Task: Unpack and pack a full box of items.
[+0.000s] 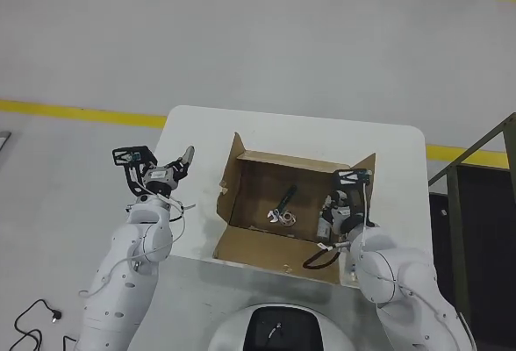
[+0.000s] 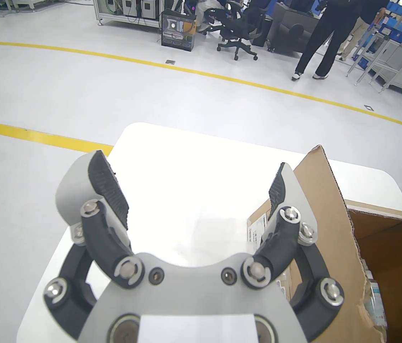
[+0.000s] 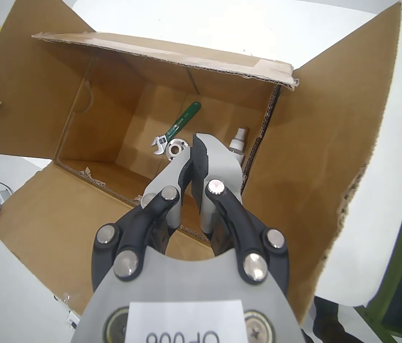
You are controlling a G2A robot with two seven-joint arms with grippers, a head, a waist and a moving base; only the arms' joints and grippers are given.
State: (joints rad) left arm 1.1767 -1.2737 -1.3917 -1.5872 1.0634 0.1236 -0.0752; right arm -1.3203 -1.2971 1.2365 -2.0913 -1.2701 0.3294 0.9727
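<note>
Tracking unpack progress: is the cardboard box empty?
Not empty. With flaps open, the box holds a green-handled wrench, a metal flange and a white spray bottle.

Bright, even overhead light is noted in all three views; no single source is made out. The white table (image 2: 194, 187) is washed nearly to glare in the left wrist view, and a faint pale sheen is carried on its surface. The floor (image 1: 240, 44), across the upper part of the top view, is lit flat. The inside of the box (image 3: 90, 108) is shaded darker than its outspread flaps. The yellow floor lines (image 2: 222, 78) are bent into curves, and the table's edge is bowed in the right wrist view; wide-lens distortion is marked towards the edges.
</note>
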